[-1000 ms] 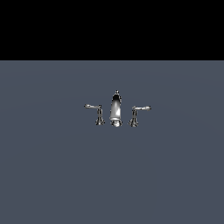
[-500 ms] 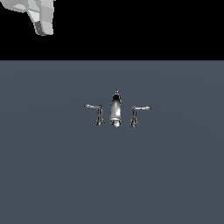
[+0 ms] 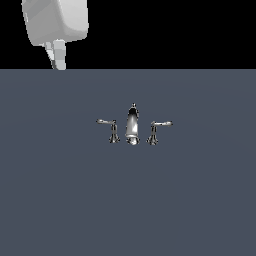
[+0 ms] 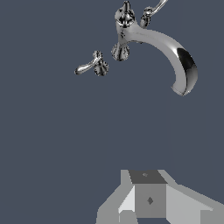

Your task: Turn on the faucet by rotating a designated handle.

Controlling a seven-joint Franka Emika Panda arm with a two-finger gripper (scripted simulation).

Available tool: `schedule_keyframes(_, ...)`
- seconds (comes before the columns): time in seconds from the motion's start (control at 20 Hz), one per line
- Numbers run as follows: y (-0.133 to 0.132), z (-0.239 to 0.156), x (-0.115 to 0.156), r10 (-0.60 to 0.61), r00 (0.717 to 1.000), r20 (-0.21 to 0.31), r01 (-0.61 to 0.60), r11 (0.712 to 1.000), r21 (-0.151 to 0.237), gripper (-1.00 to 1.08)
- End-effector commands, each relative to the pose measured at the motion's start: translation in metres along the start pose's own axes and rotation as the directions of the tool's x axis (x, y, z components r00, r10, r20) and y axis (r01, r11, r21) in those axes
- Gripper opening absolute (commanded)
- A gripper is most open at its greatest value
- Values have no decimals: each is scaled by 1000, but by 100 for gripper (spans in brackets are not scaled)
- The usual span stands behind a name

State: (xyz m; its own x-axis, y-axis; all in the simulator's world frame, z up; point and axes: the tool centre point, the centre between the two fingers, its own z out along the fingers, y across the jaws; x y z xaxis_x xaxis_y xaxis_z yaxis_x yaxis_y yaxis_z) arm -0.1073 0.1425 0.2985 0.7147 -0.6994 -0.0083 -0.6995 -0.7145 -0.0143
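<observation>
The chrome faucet stands mid-surface in the exterior view, with a tall central spout. The handle is on a flared post at the exterior view's left, its thin arm pointing left. Its twin lever points right. My gripper hangs at the upper left, far behind and above the faucet, touching nothing. Its fingers are pressed together and empty. In the wrist view the gripper is far from the handle, which stands beside the curved spout.
A flat dark grey surface carries the faucet and fills the lower part of the exterior view. The background above its far edge is black. The twin lever is partly cut off at the wrist view's edge.
My gripper has come down into the exterior view at the upper left. It was out of view a second ago and only partly in view half a second ago. The faucet has not moved.
</observation>
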Motion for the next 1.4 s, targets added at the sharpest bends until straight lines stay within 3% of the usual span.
schedule_keyframes(0.0,-11,11,6,49,999,0,-49,999,1,-100)
schedule_keyframes(0.4,-40,44,28,194,981,-1,-194,981,2,-100)
schedule_keyframes(0.75,-63,75,52,321,947,-3,-321,947,0,-100)
schedule_keyframes(1.05,-81,104,78,438,899,-8,-438,899,-1,-100)
schedule_keyframes(1.35,-99,138,112,568,823,-13,-568,823,-3,-100)
